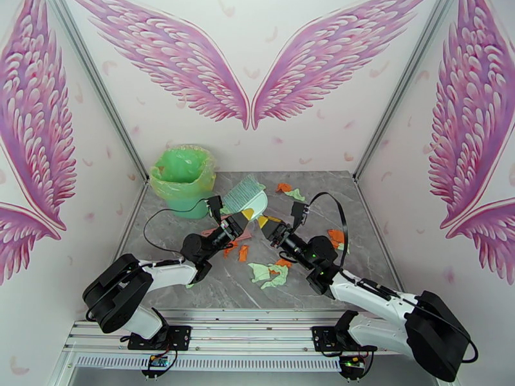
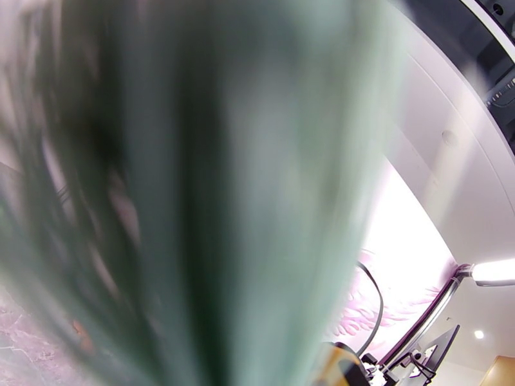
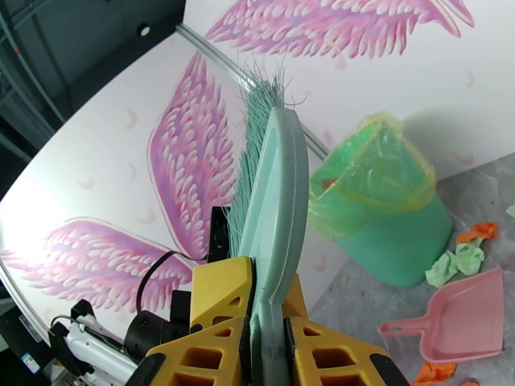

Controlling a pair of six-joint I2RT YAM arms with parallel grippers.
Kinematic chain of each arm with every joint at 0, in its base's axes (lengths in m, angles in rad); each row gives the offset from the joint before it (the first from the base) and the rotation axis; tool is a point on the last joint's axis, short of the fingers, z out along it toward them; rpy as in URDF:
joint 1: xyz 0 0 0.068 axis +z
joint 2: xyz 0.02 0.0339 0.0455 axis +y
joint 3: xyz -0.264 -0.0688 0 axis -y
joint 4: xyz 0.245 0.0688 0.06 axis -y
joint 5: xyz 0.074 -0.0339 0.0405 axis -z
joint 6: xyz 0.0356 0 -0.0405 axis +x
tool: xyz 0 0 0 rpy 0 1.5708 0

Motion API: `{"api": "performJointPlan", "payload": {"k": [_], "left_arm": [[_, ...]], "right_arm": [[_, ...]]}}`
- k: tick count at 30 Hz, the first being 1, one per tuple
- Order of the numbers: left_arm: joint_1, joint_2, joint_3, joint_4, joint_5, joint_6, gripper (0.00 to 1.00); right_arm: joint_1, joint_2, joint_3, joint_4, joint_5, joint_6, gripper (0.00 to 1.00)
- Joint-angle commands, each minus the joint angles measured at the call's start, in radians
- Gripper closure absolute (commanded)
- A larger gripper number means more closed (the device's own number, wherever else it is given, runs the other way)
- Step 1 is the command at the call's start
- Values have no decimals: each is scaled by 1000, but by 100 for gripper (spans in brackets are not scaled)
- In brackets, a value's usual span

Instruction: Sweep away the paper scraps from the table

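My right gripper [image 3: 270, 329] clamps the brush [image 3: 277, 181] handle; I cannot tell the grip of the left gripper [image 1: 239, 221]; the scraps [image 1: 269, 274] look light and flimsy, so I should sweep gently.

Bench [image 1: 219, 292]: smooth, grey marble-patterned top. Rail [image 1: 244, 330]: ribbed bare metal. Paper scraps [image 1: 267, 273]: crumpled, matt paper. Bin liner [image 3: 376, 168]: thin, glossy, translucent plastic film. Dustpan [image 3: 465, 316]: smooth pink plastic. Brush [image 3: 278, 207]: matt moulded plastic back, fine bristles.

A robot-lab booth: white walls printed with pink feathered wings [image 1: 251, 72] beyond the right gripper [image 1: 266, 224], a silver aluminium mounting rail [image 1: 251, 330] behind it.
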Motion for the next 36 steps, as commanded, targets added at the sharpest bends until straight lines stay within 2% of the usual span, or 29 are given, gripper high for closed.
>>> {"api": "performJointPlan", "payload": {"k": [1,5,6,7,9,11,13,18,22,24,26,31,33,36], "left_arm": [[2,11,-15,-42,-34,47,100],[1,11,-16,-44,-34,48,100],[1,11,-18,-44,-34,48,95],[1,11,-18,-44,-34,48,84],[1,11,-21,-44,-31,48,51],[1,12,-25,-45,-27,51,32],[1,8,-34,-53,-25,60,20],[3,-29,-72,-95,-2,91,2],[11,-88,-135,-203,5,153,1],[19,-141,-167,-315,1,208,1],[25,-206,-172,-463,-3,271,1],[25,-445,-71,-1028,-98,515,1],[28,-532,-34,-1190,-172,597,1],[45,-644,-4,-1338,-272,690,1]], "right_arm": [[4,-35,-5,59,-4,-13,83],[5,-44,-5,45,3,-13,87],[5,-49,-7,36,6,-14,88],[4,-56,-7,25,10,-14,90],[5,-76,-4,-17,23,-20,93],[5,-104,-2,-78,45,-26,94],[5,-134,-1,-144,74,-37,96],[5,-254,14,-401,177,-82,100],[4,-351,53,-623,250,-141,100],[2,-393,67,-702,271,-171,100],[2,-426,84,-779,292,-194,100],[0,-486,141,-1033,388,-253,100],[-2,-504,162,-1110,419,-279,100],[-4,-528,198,-1247,488,-293,100]]}}
